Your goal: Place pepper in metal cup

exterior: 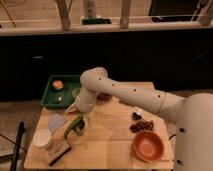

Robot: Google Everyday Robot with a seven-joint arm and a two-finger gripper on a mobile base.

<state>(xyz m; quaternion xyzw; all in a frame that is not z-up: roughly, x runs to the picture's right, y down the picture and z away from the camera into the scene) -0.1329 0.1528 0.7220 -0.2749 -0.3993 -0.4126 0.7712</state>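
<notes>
The green pepper point(74, 126) is long and curved and sits at the left middle of the wooden table point(110, 145), directly under my gripper point(81, 116). My white arm point(130, 95) comes in from the right and bends down to it. The gripper is at the pepper's upper end; I cannot tell whether it holds the pepper or whether the pepper rests on the table. A pale grey object that looks like the metal cup point(56, 121) stands just left of the pepper.
A green tray point(52, 97) with an orange item point(58, 85) sits at the back left. A white cup point(42, 139) and a dark brush-like tool point(60, 153) are at the front left. An orange bowl point(148, 146) and dark bits point(141, 125) are on the right.
</notes>
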